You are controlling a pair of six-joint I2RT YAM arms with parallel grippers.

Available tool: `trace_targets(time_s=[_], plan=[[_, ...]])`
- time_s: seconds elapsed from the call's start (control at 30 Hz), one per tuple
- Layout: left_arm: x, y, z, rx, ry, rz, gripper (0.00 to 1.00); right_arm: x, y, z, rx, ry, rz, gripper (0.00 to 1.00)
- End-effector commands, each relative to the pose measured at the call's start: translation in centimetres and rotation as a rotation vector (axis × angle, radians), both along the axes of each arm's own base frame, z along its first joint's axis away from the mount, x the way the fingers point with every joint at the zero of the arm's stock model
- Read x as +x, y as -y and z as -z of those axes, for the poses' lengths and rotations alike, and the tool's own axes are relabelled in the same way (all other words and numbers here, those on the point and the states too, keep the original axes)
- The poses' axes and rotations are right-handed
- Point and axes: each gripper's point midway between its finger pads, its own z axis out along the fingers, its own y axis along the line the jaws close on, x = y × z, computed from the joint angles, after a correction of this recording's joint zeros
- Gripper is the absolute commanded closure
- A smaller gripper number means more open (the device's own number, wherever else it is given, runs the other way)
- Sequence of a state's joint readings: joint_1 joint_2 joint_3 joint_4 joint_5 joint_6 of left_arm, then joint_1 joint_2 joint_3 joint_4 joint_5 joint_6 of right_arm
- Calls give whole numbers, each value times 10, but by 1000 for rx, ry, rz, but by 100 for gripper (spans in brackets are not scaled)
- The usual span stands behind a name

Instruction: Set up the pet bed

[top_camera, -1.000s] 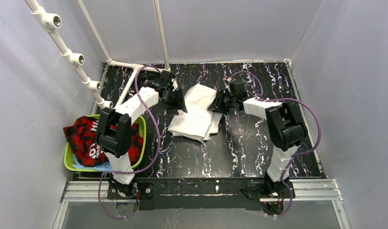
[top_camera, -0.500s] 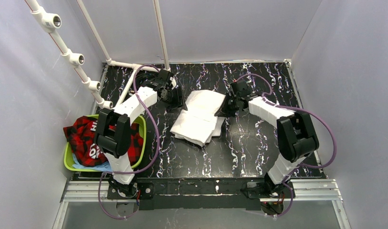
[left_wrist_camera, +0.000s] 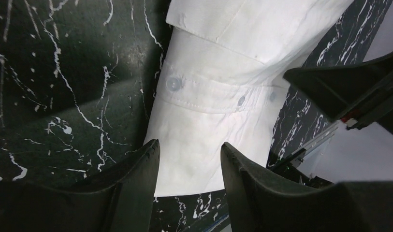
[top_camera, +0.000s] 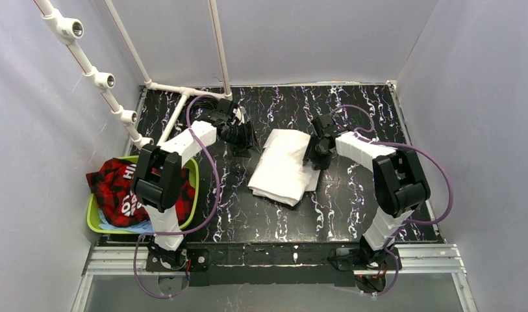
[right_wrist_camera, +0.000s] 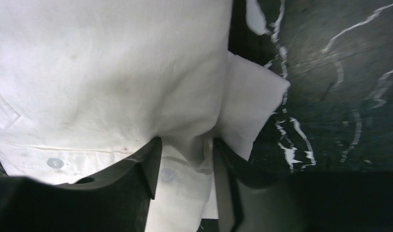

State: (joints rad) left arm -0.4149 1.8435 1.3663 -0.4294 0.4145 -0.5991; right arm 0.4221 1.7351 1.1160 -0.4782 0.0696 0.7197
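Right gripper (right_wrist_camera: 185, 143) fingers sit apart with a raised fold of white shirt (right_wrist_camera: 112, 72) between them, cloth touching both inner faces; can't tell if they clamp it or just straddle it. From above this gripper (top_camera: 315, 156) is down on the shirt's right edge. Left gripper (left_wrist_camera: 189, 145) fingers are spread, nothing between them, hovering above the table with the shirt's left edge just past the tips; a button (left_wrist_camera: 173, 84) on the placket shows there. From above the left gripper (top_camera: 243, 138) is just beside the shirt (top_camera: 284, 166), not touching as far as I can see. Shirt is folded into a rough rectangle, lying flat mid-table between the two grippers, slightly tilted, a loose flap sticking out at its right side. Table (top_camera: 261, 218) is black marble-look. Green basket (top_camera: 90, 218) sits at the left edge by the left arm, red plaid cloth (top_camera: 115, 185) heaped in it. White pipe frame (top_camera: 217, 39) stands at the back left.
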Motion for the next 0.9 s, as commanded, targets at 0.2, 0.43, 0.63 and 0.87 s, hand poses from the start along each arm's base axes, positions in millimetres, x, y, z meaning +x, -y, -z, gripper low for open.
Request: trace_targets(time_s=[0.2, 0.43, 0.63, 0.87], plan=[[-40, 41, 12, -129, -58, 133, 54, 43, -24, -72, 96, 273, -135, 55], [-63, 49, 55, -28, -99, 192, 57, 91, -76, -45, 255, 379, -279, 66], [-92, 36, 92, 69, -157, 220, 59, 135, -35, -1, -51, 358, -155, 65], [-67, 47, 41, 36, -65, 251, 57, 174, -56, -75, -23, 538, -249, 53]])
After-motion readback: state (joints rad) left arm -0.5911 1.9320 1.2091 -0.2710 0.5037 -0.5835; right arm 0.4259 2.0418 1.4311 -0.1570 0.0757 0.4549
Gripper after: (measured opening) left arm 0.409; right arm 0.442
